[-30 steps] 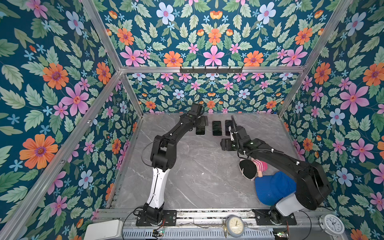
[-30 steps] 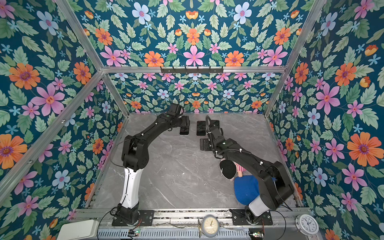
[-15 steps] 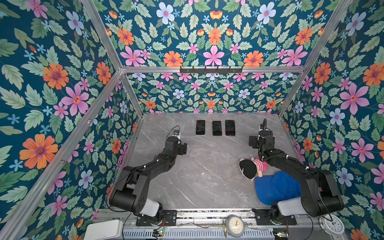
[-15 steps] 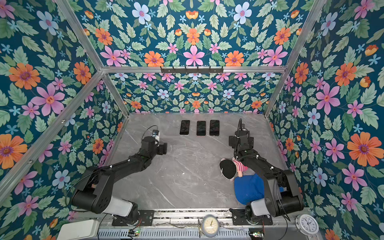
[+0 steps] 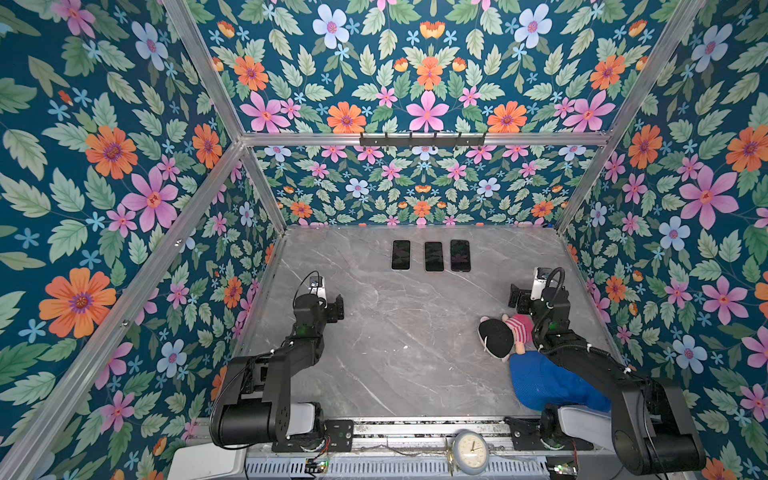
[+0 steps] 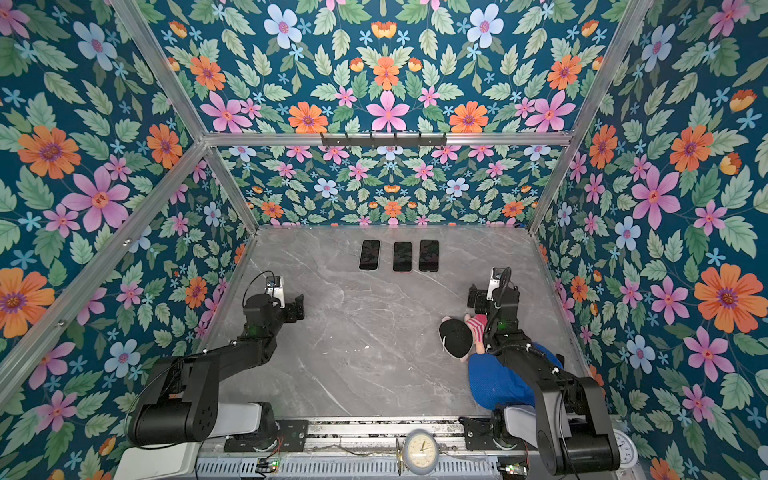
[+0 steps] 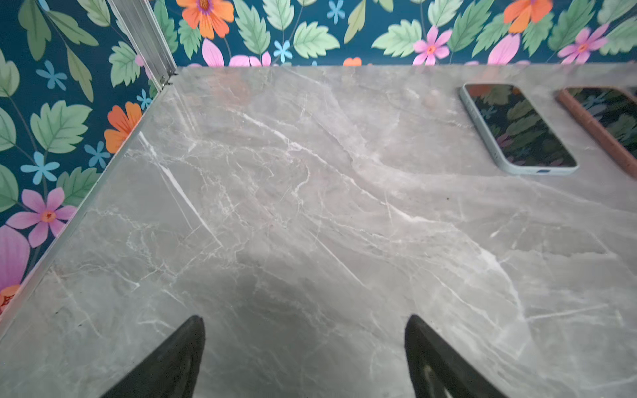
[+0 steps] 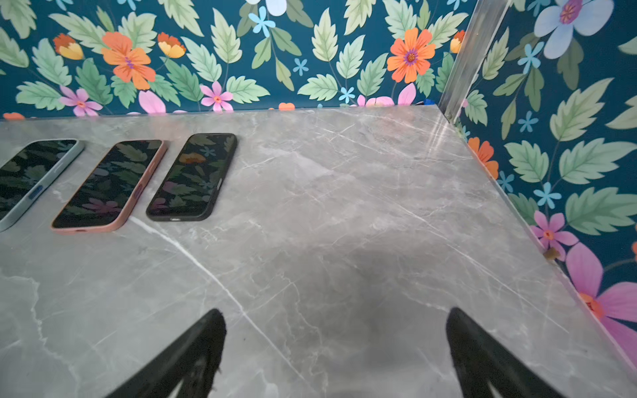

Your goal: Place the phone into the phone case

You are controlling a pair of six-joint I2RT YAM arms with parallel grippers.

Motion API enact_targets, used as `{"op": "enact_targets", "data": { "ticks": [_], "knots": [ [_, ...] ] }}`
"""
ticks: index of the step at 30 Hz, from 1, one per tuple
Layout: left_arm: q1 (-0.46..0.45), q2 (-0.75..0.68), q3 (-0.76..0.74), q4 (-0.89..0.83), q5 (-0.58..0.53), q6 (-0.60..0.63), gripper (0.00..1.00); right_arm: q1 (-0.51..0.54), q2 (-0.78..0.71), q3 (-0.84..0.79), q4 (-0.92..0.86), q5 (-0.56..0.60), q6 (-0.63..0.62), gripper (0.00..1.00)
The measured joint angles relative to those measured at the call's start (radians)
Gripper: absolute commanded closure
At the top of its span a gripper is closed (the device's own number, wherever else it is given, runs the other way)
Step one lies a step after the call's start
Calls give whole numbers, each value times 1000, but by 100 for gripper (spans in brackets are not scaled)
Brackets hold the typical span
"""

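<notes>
Working over a grey marble table (image 5: 395, 332) boxed in by flowered walls. Resting the left arm (image 5: 266, 374) and the right arm (image 5: 602, 370) folded low at the near side, well apart from the task's things. Sharing the near right corner with a blue cloth (image 5: 544, 382), partly under the right arm, and a doll (image 5: 496, 338) touching it. Facing three phones (image 5: 434, 256) in a row near the far wall, screens up, each apparently sitting inside a case already: a pale blue case (image 7: 482, 138), a pink case (image 8: 143, 193), a black case (image 8: 220, 179). Finding no bare phone and no empty case anywhere in view. Hovering the left gripper (image 7: 305, 318) and the right gripper (image 8: 336, 312) over bare marble, jaws spread wide, gripping nothing. Judging the fitting step as likely done. Calling next, probably, for little more than checking that every edge is sitting flush, and reaching far forward if a corner needs pressing down.
</notes>
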Motion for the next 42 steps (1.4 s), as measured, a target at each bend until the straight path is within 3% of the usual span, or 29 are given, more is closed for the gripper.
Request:
{"op": "enact_targets", "data": {
  "ticks": [8,15,23,34,42],
  "knots": [
    [34,127,-59,306,28,-5,11,-2,6,-55,66,3,7,1],
    [42,232,-78,476,43,-8,0,-3,95,-123,208,31,12,1],
    [42,235,-65,508,43,-11,0,-112,165,-123,295,36,108,1],
    [42,235,-67,513,40,-11,0,-66,235,-84,305,-78,77,1],
    [42,235,-61,512,26,-23,0,-68,235,-81,306,-77,59,1]
  ]
}}
